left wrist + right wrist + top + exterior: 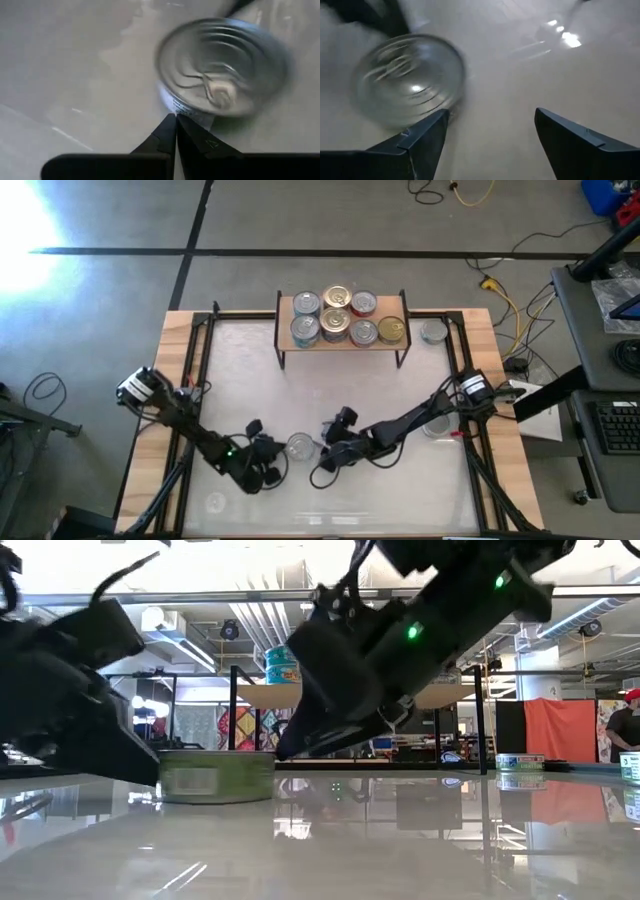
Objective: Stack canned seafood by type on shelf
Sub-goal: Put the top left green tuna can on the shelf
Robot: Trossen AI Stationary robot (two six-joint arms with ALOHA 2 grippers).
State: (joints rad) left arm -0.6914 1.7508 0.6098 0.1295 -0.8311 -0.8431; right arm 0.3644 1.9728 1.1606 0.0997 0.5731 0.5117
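A lone tin (299,446) sits on the desk (330,500) just off the closed, empty left jaws (268,460) and beside the wide-open, empty right jaws (326,467), so the pickup seems underway, calling for the right jaws to straddle it before the shelf (284,328).

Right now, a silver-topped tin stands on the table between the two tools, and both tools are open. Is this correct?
Not quite. The silver-topped tin does stand between the two tools, but only the right tool is open. The left tool is shut, its fingertips pressed together just short of the tin, as the left wrist view shows.
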